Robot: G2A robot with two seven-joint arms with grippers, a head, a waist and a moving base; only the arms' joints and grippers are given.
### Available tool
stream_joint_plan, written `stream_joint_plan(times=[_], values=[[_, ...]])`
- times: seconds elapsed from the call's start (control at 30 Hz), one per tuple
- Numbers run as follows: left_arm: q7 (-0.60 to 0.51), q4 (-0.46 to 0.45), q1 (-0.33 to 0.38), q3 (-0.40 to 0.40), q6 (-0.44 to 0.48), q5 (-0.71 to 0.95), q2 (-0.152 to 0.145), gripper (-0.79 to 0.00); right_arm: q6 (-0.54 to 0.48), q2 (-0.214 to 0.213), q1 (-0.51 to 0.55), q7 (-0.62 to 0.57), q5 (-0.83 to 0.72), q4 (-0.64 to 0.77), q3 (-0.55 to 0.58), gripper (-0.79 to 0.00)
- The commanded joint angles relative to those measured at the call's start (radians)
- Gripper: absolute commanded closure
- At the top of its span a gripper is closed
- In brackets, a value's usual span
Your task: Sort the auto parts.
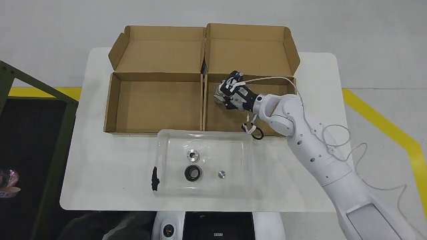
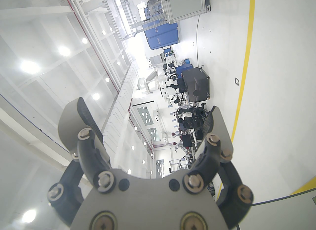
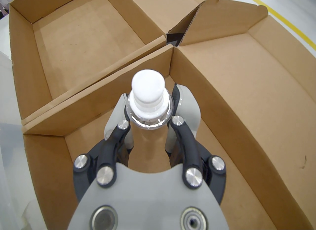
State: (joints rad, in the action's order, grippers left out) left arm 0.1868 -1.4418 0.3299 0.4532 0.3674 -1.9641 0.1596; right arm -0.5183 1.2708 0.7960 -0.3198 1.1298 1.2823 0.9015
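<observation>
The right end effector point(image 3: 151, 100) was opening around a small cylindrical auto part with a white plastic cap and a shiny metal collar point(image 3: 148, 85), its fingers point(image 3: 184, 102) beside the collar on both sides. The part was inside the right-hand open brown cardboard box point(image 3: 246, 80), close to that box's corner. Whether the part touched the box floor could not be told.

Just beyond the end effector's tips stood the doubled wall where the two boxes met. Past it lay the left-hand open brown cardboard box point(image 3: 81, 43). The raised lid flaps of both boxes stood farther out still.

In the top view the right end effector point(image 1: 223, 95) hung over the right-hand box point(image 1: 267, 83), with the left-hand box point(image 1: 153, 103) to its left. Behind it, towards the robot, the box's near wall separated it from a clear plastic tray point(image 1: 167, 140) on the white bench point(image 1: 100, 160), and the arm crossed above that wall to the right of the tray. The tray held a silver ring-shaped part point(image 1: 193, 154), a black round part point(image 1: 193, 173) and a small silver round part point(image 1: 221, 173), all well apart from the end effector.

The top view gave this layout, while the right wrist view gave the release itself.

The left end effector point(image 2: 147, 108) stood with its fingers spread wide, pointing into a bright hall with ceiling lights and a yellow floor line point(image 2: 244, 68)
</observation>
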Motion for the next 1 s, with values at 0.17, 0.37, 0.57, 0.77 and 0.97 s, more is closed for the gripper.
stream_joint_plan(times=[0.17, 0.37, 0.57, 0.77, 0.97], values=[[0.0, 0.0, 0.0, 0.0, 0.0, 0.0, 0.0, -0.785, -0.011, -0.01, 0.02, 0.002, 0.026, 0.087, 0.036, -0.739], [0.0, 0.0, 0.0, 0.0, 0.0, 0.0, 0.0, -0.785, -0.039, -0.029, 0.07, -0.024, 0.052, 0.226, 0.088, -0.785], [0.0, 0.0, 0.0, 0.0, 0.0, 0.0, 0.0, -0.785, -0.061, -0.042, 0.116, -0.058, 0.063, 0.348, 0.121, -0.785], [0.0, 0.0, 0.0, 0.0, 0.0, 0.0, 0.0, -0.785, -0.083, -0.052, 0.162, -0.086, 0.07, 0.434, 0.142, -0.785], [0.0, 0.0, 0.0, 0.0, 0.0, 0.0, 0.0, -0.785, -0.133, -0.063, 0.221, -0.124, 0.076, 0.514, 0.149, -0.785]])
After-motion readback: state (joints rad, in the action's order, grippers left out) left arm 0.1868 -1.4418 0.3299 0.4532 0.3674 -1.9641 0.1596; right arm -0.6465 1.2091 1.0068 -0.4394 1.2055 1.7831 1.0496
